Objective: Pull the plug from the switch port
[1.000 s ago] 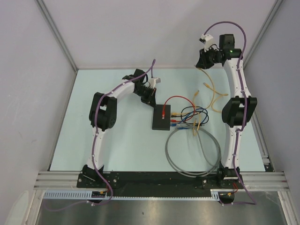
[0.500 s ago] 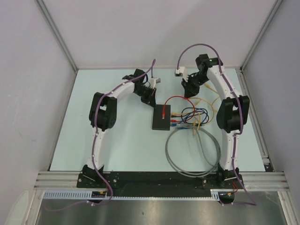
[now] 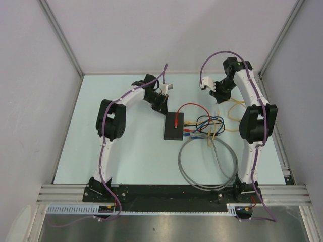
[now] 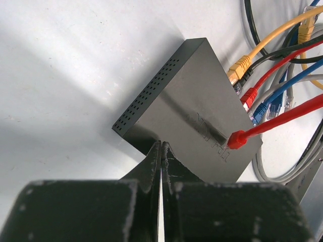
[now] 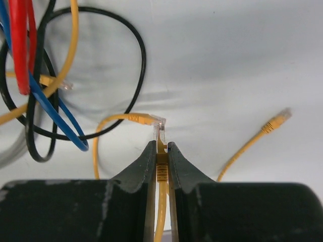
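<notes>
Left gripper [image 4: 161,145] fingers are pressing together, empty, at the switch [image 4: 186,101] edge; right gripper [image 5: 161,147] is pinching a loose yellow plug [image 5: 159,132]. Table [image 3: 126,151] is lying open left of the switch; cables [image 3: 207,126] are crowding its right edge.

Overhead view: bright, even, diffuse light. The counter [image 3: 136,156] reads pale, and shadows under my arms are faint and soft-edged. There is a dull sheen on the metal strip [image 3: 166,227] at the near edge.

Left wrist view: the counter is bright at upper left and shaded grey at lower left. A dark streak of shadow crosses the switch [image 4: 186,101] top. My left jaws are dark and blurred near the lens.

Right wrist view: the cables throw soft grey shadows. My right jaws and the yellow cable [image 5: 161,171] between them are out of focus.
</notes>
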`<state>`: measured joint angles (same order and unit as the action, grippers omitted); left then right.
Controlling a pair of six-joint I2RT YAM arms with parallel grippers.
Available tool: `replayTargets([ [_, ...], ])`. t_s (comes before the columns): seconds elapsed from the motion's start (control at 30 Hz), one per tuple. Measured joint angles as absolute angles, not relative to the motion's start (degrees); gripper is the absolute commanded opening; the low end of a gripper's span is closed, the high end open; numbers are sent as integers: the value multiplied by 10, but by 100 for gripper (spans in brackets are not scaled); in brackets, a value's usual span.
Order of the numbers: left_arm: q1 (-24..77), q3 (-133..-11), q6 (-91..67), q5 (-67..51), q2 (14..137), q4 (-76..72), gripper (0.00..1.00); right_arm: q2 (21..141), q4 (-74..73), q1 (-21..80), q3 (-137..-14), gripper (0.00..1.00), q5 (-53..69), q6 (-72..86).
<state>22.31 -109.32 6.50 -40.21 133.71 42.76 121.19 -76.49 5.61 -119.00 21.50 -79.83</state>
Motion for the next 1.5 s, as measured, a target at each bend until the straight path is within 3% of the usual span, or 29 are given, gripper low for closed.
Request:
replayTargets([
  [0.23,223,-1093,65,-402,1337,428,0,1199,-759,78,-1170,0,211,-834],
  [0.53,223,-1092,66,-402,1337,427,0,1044,-767,150,-945,0,244,-864],
  [0.83,223,-1092,66,-400,1336,427,0,1013,-769,70,-922,0,240,-882],
  [0.93,224,-1092,66,-400,1336,427,0,1027,-768,61,-935,4,245,-855],
  [1.0,224,-1092,66,-400,1336,427,0,1042,-755,61,-943,21,250,-827],
  [1.03,224,-1092,66,-400,1336,427,0,1050,-745,61,-947,40,253,-810],
  [1.07,224,-1092,66,-400,1336,427,0,1058,-731,61,-951,50,256,-790],
  [1.13,224,-1092,66,-400,1336,427,0,1073,-705,55,-956,85,266,-747],
  [1.17,224,-1092,66,-400,1336,427,0,1077,-691,50,-957,89,272,-722],
  [1.3,224,-1092,66,-400,1336,427,0,1077,-626,-11,-956,93,302,-623],
  [1.5,224,-1092,65,-401,1336,427,0,1020,-521,-122,-888,81,290,-479],
])
